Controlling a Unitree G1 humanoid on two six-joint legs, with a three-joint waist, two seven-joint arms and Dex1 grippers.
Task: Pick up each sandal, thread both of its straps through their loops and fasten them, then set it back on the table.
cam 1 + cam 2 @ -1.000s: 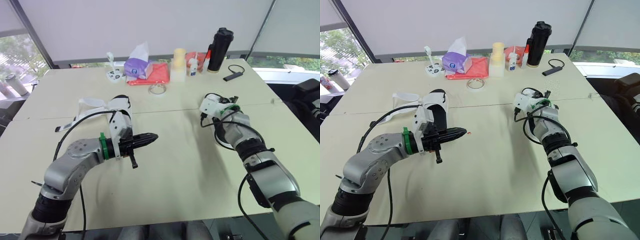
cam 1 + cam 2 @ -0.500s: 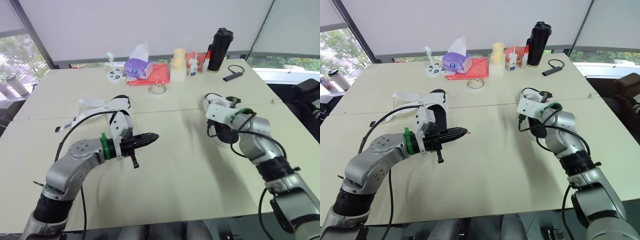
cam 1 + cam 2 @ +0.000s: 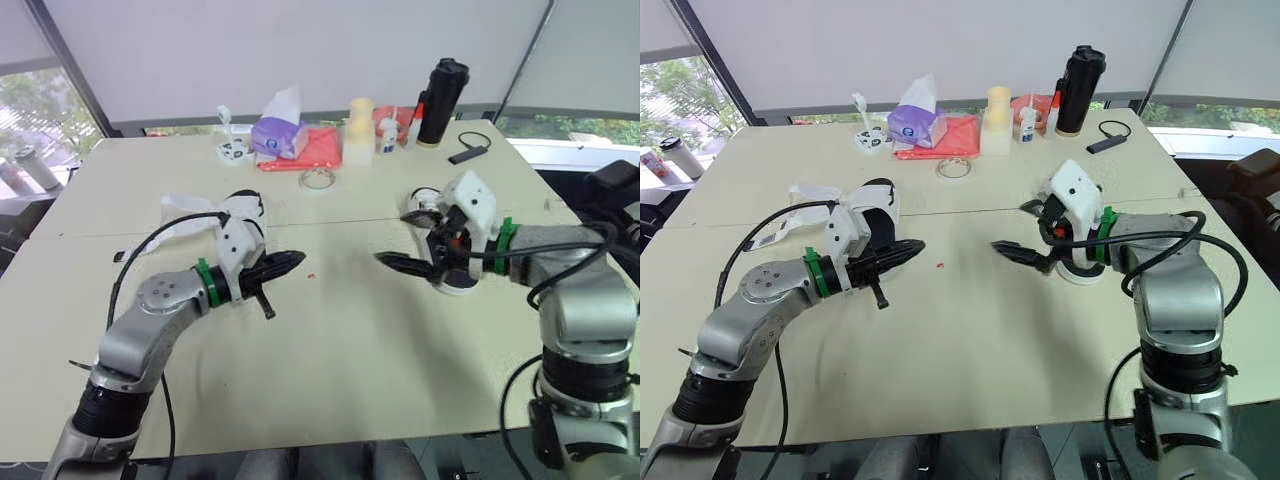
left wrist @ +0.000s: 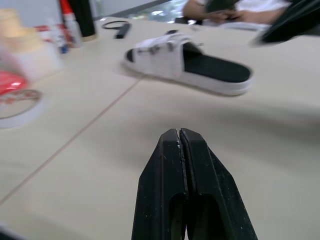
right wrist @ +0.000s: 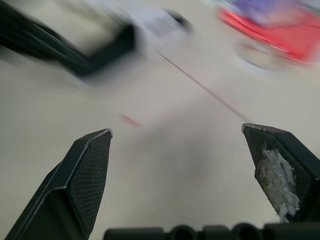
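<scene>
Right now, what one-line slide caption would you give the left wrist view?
Left gripper, shut on nothing, points across the table toward a white sandal lying sole-down.

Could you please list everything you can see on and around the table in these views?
table: one, beige, under everything
left sandal: one, white with black footbed, beside left tool
right sandal: one, white with black footbed, by right arm
tissue pack: one, purple, far side
cloth: one, red, beside tissue pack
tape roll: one, clear, in front of cloth
container: one, cream, far side
bottle: one, white, beside container
flask: one, black, far right
cable: one, black, near flask
left tool: one, black, shut
right tool: one, black, open
</scene>
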